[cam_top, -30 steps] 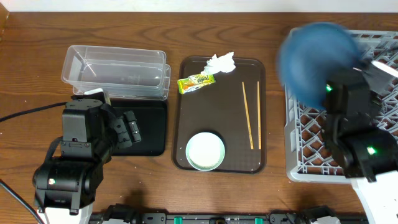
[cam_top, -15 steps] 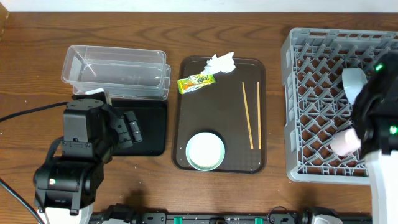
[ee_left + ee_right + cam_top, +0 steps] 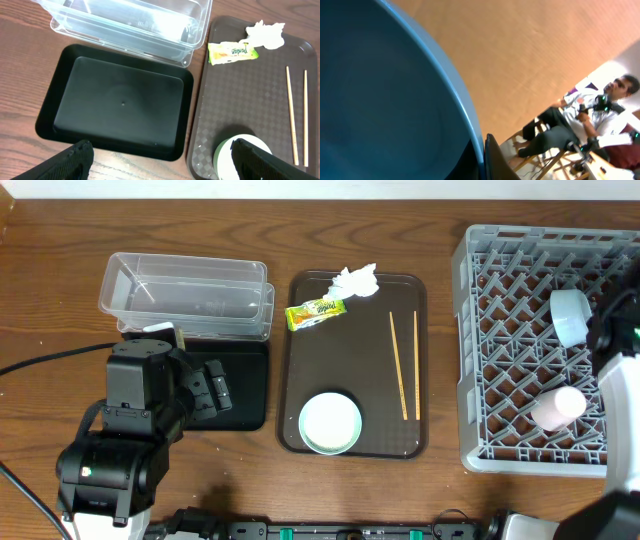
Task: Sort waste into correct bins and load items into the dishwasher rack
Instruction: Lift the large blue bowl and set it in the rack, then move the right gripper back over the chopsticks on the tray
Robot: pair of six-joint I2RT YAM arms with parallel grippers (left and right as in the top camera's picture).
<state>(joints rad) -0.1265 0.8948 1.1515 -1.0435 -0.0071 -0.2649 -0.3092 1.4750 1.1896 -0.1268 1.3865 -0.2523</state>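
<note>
between the right fingers, rim of the blue dish

Brown tray: centre strip open from above; chopsticks bar its right side, green-rimmed bowl the lower end, tissue and wrapper the upper edge. Black tray floor unobstructed in the left wrist view (overhead, the left arm overhangs its left part). Rack: left columns free; white bowl and pink cup occupy the right. Right wrist view filled only on the left by blue dish; open space to its right.
</note>
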